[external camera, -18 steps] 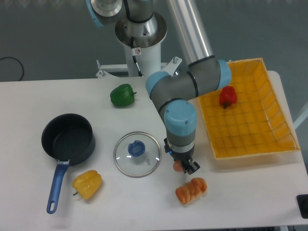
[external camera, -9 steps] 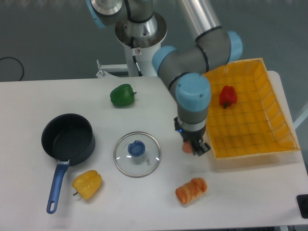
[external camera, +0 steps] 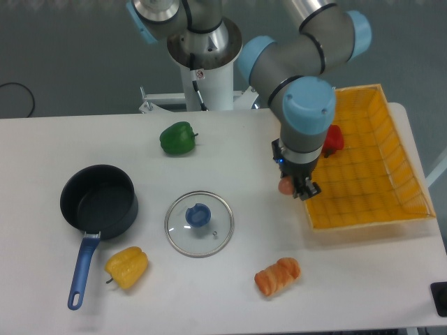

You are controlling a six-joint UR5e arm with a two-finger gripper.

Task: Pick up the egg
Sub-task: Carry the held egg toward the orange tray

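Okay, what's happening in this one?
The arm's gripper is shut on the egg and holds it above the table, near the left edge of the yellow tray. A red pepper lies in the tray, partly hidden by the arm. On the table are a green pepper, a pot, a glass lid, a yellow pepper and a croissant.

The lid (external camera: pixel 199 223) lies right of the pan (external camera: pixel 98 202). The bread (external camera: pixel 277 276) lies in front, and the tray (external camera: pixel 391 202) sits far right.
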